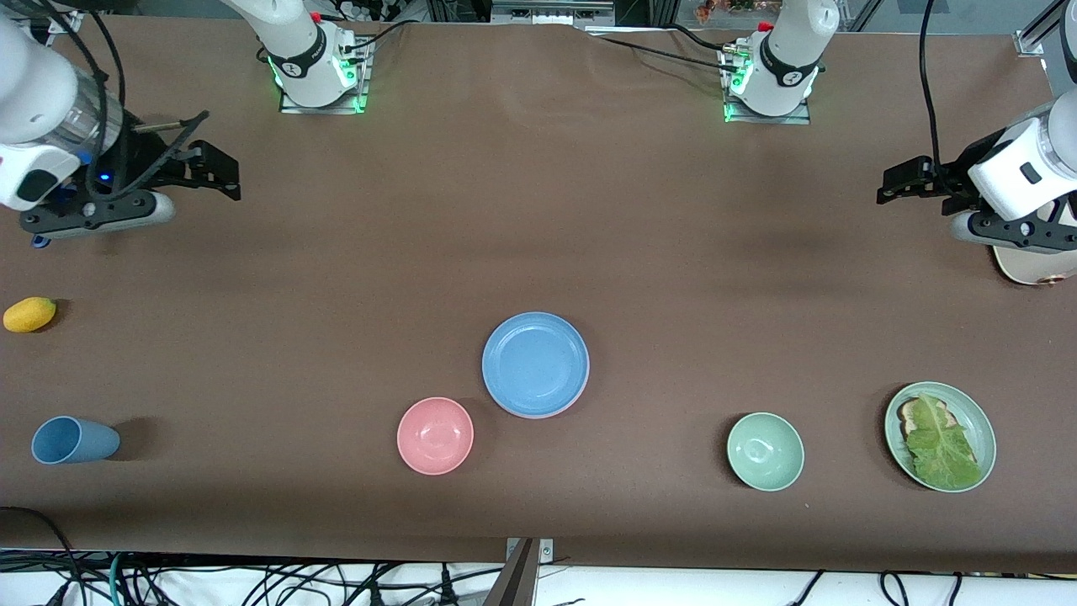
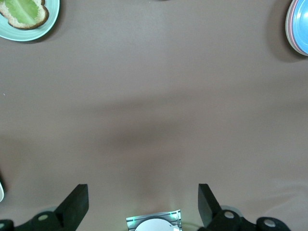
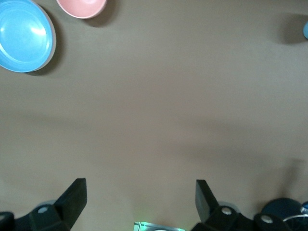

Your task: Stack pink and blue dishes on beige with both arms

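Note:
The blue plate [image 1: 535,364] lies in the middle of the table on top of a stack. In the left wrist view, a thin pink edge [image 2: 290,33] shows under the blue plate [image 2: 302,24]. In the right wrist view, a pale beige rim [image 3: 53,48] peeks out below it. The rest of the pink and beige plates is hidden. My right gripper [image 1: 220,172] hangs open and empty over the right arm's end of the table. My left gripper [image 1: 893,185] hangs open and empty over the left arm's end. Bare table lies between the fingers in both wrist views.
A pink bowl [image 1: 435,435] sits beside the stack, nearer the front camera. A green bowl [image 1: 765,451] and a green plate [image 1: 986,425] with bread and lettuce lie toward the left arm's end. A blue cup [image 1: 71,440] and a yellow fruit [image 1: 29,314] lie toward the right arm's end.

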`<state>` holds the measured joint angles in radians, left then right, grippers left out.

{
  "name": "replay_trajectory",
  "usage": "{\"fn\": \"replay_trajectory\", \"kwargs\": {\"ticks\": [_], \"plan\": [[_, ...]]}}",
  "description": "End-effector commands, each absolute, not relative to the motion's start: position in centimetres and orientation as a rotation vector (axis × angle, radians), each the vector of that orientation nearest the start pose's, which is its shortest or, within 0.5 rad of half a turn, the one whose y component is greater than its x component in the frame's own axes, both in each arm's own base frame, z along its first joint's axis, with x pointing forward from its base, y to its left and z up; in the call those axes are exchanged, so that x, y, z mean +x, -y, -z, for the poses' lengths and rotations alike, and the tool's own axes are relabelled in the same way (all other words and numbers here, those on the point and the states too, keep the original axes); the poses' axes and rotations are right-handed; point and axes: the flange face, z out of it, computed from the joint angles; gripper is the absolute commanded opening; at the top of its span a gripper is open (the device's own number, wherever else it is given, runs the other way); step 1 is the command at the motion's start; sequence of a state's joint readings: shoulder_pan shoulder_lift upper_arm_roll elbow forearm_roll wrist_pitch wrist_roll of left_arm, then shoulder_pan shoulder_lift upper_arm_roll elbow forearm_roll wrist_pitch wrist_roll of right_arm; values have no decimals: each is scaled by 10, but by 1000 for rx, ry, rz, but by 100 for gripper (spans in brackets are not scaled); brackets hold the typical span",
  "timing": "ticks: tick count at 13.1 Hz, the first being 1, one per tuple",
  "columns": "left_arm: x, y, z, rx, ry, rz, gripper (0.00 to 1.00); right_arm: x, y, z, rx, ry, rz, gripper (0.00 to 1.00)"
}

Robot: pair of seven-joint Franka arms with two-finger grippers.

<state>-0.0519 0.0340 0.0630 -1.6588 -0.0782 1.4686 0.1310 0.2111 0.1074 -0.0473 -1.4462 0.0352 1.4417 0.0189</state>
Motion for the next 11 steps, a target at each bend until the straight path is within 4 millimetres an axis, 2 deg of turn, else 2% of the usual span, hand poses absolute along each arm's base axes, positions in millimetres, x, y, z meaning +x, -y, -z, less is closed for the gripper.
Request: {"fn": "replay_trajectory", "kwargs": {"ticks": [1,3,11], "plan": [[547,1,-557,-3208,-212,-336,100,558,-88,-617,-3100,225,-209,100],[552,1,-554,-3206,-214,-343,100,553,-86,-615,-3103,221,-263,100],[555,8,-566,-3207,-233,-302,100,554,-86,-626,-3120,196,-215,100]]}}
